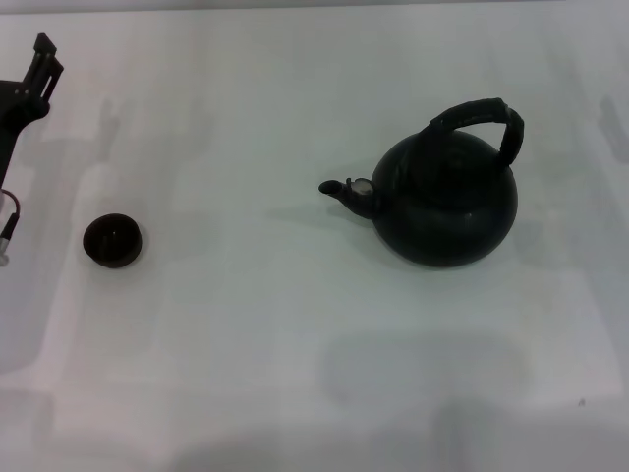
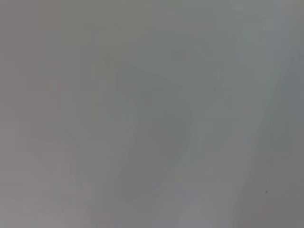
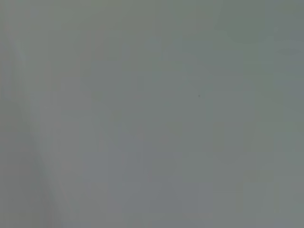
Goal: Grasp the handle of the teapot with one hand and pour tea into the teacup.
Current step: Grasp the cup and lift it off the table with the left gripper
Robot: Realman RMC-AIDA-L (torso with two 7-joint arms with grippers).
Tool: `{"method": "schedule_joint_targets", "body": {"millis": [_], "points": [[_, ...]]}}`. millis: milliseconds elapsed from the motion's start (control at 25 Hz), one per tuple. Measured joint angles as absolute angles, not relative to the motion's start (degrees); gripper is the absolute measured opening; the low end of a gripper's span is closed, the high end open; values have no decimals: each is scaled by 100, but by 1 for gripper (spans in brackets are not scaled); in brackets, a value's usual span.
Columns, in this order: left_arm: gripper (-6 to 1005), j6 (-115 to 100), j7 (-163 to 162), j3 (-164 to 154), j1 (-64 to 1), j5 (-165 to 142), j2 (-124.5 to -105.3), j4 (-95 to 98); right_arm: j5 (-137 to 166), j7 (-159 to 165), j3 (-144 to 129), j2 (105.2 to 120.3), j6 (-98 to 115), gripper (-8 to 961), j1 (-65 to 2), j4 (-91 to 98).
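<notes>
White and bare, the tabletop [image 1: 295, 374] fills the head view, its near part holding nothing but soft shadows. Both wrist views show only blank pale surface, so neither gives any help with the arms. Farther in, on the robot's left, the teacup [image 1: 112, 240] sits upright, small, dark and apparently empty. Well apart from it, on the robot's right and a little deeper, stands the teapot [image 1: 447, 202], upright on its base, its short spout pointing toward the cup's side of the table, with a pale mark near the spout's base. The handle [image 1: 484, 118] arches over the pot's top, free, with nothing touching it. Farthest back, at the left edge, the left tool [image 1: 41, 67] hangs above the surface, beyond the cup and far from the pot; whether its fingers stand wide or narrow cannot be told. The right tool is not in view at all. By the look of things the task has not begun: the reach for the handle is the step in hand. Since the pot lies on the right, the right arm seems the likelier one, and it would need to come over the arch with fingers spread, close on the hoop, then carry the pot across to the cup.
</notes>
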State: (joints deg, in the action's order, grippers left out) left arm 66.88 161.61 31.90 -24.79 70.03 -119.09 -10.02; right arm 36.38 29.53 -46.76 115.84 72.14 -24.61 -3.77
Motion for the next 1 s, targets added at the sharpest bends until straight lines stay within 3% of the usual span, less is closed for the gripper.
{"method": "schedule_joint_targets", "body": {"millis": [1000], "points": [[816,6754,16172,3150,-2418,6865,-11890,-858,3638,2953,-4676,11584,7200,800,-2460,-410]]}}
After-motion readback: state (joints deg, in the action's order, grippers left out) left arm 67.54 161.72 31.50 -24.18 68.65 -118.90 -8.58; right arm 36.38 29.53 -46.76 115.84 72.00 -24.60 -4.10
